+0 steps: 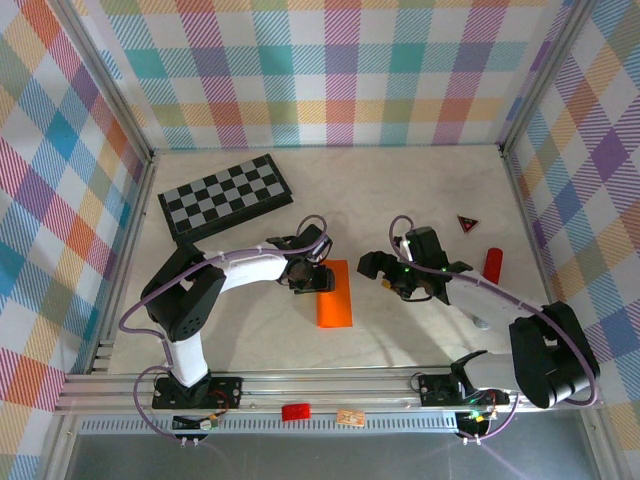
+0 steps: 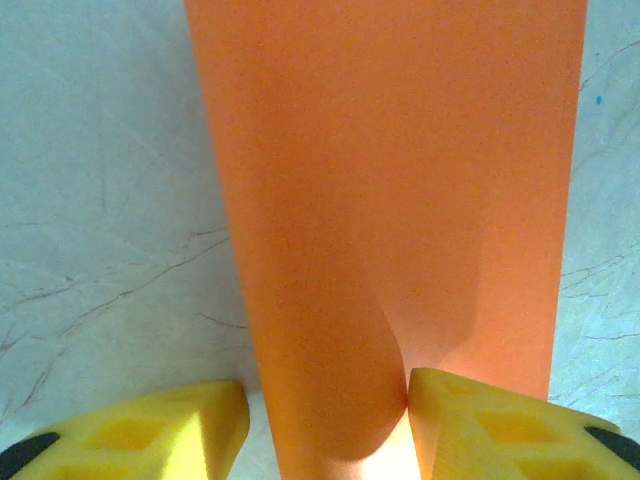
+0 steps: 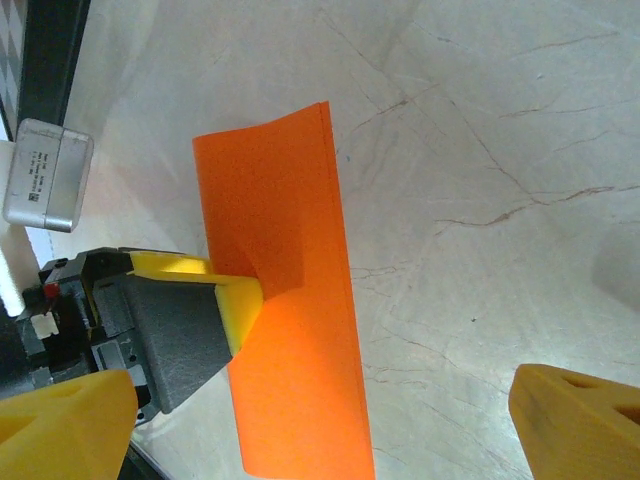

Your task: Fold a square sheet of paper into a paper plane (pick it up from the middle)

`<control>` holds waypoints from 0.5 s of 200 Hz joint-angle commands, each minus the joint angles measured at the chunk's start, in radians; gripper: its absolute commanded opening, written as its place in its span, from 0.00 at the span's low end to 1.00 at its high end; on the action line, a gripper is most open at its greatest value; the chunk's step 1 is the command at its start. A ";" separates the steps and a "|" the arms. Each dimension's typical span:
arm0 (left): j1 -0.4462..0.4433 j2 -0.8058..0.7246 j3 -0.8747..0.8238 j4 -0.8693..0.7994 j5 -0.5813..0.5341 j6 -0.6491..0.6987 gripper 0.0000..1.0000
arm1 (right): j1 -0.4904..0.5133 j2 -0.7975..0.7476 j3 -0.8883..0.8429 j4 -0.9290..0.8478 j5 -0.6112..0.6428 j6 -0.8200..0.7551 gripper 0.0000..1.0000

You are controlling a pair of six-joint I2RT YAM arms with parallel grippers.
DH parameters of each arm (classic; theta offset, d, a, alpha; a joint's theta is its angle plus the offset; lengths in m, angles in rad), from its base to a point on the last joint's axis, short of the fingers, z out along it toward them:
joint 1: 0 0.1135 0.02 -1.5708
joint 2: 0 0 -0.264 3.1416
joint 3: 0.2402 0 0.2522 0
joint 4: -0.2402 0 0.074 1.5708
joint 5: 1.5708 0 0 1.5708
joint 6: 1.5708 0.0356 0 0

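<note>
I read no text, number or brand name from this station.

- Pale grey block [image 3: 47, 172], left edge of the right wrist view: its white face carries several lines of small dark print. The lines are too fine and too blurred for me to make out a single character.
- Red tag [image 1: 296, 411] on the front rail [image 1: 120, 392], top view: too small for me to tell whether it bears print.
- Tan tag [image 1: 350, 418] just beside it on the same rail: dark specks that I cannot resolve into characters.
- Dark red triangle [image 1: 467, 223] on the table: a small pale mark at its centre, shape not legible.
</note>
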 commanded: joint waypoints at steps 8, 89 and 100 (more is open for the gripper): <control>0.002 0.115 -0.037 -0.036 -0.099 0.028 0.52 | -0.003 0.013 0.011 0.022 -0.008 -0.005 0.96; 0.001 0.135 -0.042 -0.016 -0.101 0.019 0.58 | -0.003 0.064 0.042 0.033 -0.027 -0.010 0.96; 0.000 0.140 -0.043 -0.016 -0.100 0.015 0.57 | -0.003 0.061 0.038 0.036 -0.024 -0.008 0.96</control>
